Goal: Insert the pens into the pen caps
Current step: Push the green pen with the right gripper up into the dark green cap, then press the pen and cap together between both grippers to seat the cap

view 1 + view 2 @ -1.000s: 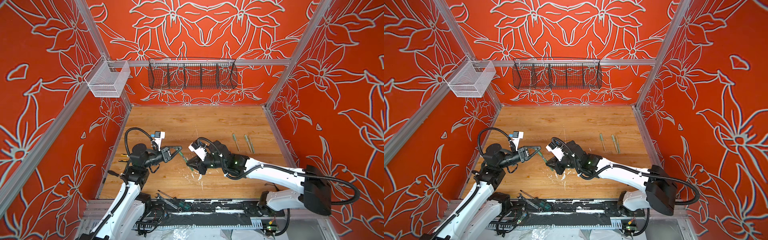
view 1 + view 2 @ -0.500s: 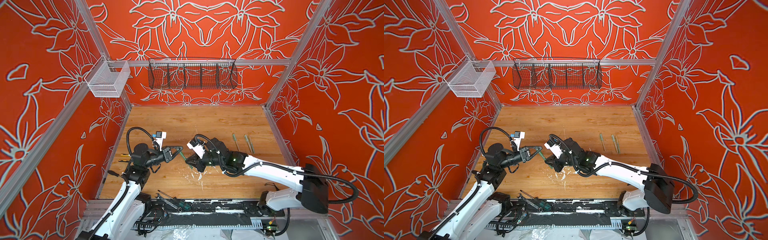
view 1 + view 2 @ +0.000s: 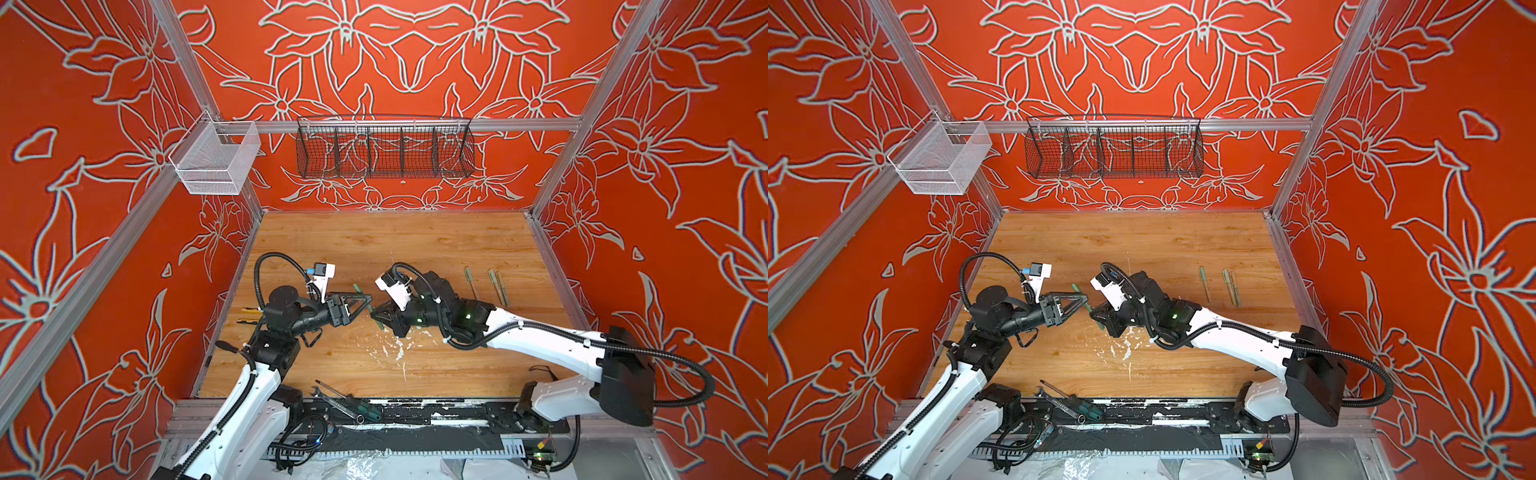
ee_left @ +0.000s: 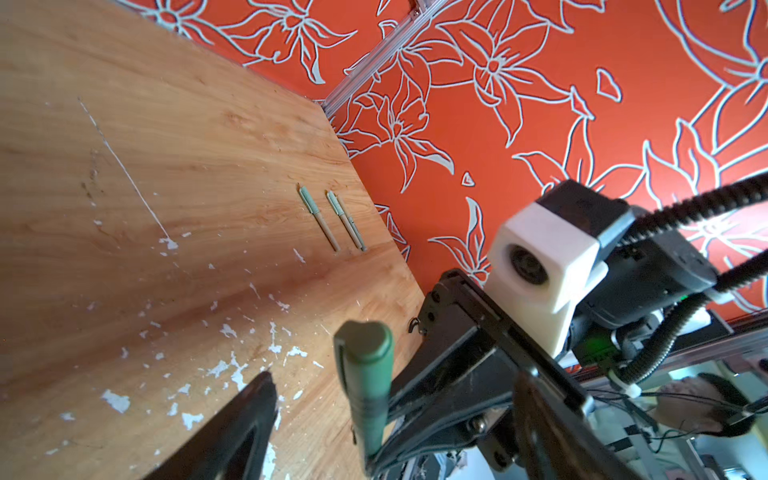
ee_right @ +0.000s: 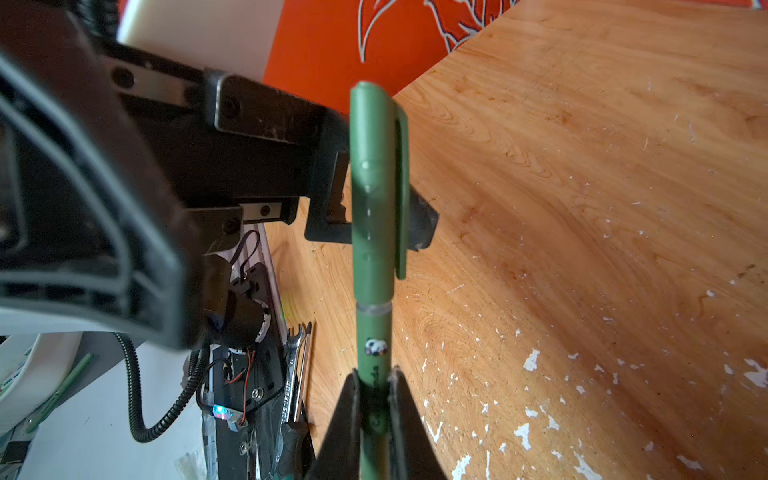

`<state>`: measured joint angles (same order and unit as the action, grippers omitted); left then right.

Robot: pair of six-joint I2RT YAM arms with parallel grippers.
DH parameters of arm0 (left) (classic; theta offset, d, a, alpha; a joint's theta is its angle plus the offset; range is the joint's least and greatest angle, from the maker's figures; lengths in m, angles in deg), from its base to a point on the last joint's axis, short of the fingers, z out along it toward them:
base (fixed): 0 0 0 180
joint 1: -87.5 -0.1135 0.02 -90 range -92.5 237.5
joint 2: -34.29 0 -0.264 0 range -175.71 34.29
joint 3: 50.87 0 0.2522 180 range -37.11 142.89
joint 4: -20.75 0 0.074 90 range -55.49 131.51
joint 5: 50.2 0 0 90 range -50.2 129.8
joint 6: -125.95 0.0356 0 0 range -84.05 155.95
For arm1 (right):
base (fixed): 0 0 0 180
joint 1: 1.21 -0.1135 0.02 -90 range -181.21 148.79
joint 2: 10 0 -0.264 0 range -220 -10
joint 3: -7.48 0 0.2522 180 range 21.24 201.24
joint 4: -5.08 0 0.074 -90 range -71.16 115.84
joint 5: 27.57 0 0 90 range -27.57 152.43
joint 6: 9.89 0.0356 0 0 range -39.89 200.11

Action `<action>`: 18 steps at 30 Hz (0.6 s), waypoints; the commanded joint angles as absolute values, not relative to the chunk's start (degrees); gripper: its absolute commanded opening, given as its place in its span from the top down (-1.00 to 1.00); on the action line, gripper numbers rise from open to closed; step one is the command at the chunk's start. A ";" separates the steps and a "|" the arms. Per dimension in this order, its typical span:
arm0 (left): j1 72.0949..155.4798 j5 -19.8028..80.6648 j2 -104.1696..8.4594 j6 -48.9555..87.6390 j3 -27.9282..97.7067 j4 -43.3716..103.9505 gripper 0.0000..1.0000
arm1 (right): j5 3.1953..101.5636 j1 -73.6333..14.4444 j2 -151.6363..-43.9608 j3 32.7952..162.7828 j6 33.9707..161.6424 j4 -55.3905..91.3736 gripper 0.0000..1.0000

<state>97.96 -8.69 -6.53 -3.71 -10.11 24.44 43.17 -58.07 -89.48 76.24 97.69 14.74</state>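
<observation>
A green pen [image 5: 373, 332] is pinched by its barrel in my right gripper [image 5: 374, 376], which is shut on it. A dark green pen cap [image 5: 374, 178] sits over the pen's tip. My left gripper [image 4: 395, 415] is open, its fingers [image 5: 422, 224] standing on either side of the cap without pressing it. In both top views the two grippers meet above the table's left middle, left gripper [image 3: 365, 305] facing right gripper [image 3: 380, 316], with the pen [image 3: 1077, 289] slanting between them. Three more capped pens [image 3: 471, 282] [image 3: 1228, 284] lie side by side at the right.
White paint flecks [image 3: 395, 345] mark the wooden table [image 3: 415, 241] just in front of the grippers. A screwdriver and wrench [image 3: 345, 405] lie at the front edge and yellow-black pliers [image 3: 249, 314] at the left edge. A black wire basket [image 3: 384, 151] and a white mesh basket [image 3: 216, 160] hang on the walls.
My left gripper was shut on the cap and has now opened off it. The right gripper has stayed shut on the pen and crept slightly to the left.
</observation>
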 commanded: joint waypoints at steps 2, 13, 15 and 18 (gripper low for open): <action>98.04 -9.56 -6.55 -1.92 -7.62 24.34 -0.77 | 42.88 -58.08 -88.31 73.49 97.95 9.51 1.00; 98.04 -14.05 -8.78 -3.25 -7.42 20.43 -0.22 | 41.04 -57.64 -85.62 67.94 98.20 -3.13 1.00; 98.04 -14.25 -8.87 -3.34 -7.25 20.41 -0.02 | 41.41 -57.64 -85.26 67.55 98.21 -4.26 1.00; 98.04 -14.63 -9.29 -3.42 -7.15 20.15 0.14 | 41.11 -57.64 -84.66 66.90 97.87 -5.86 1.00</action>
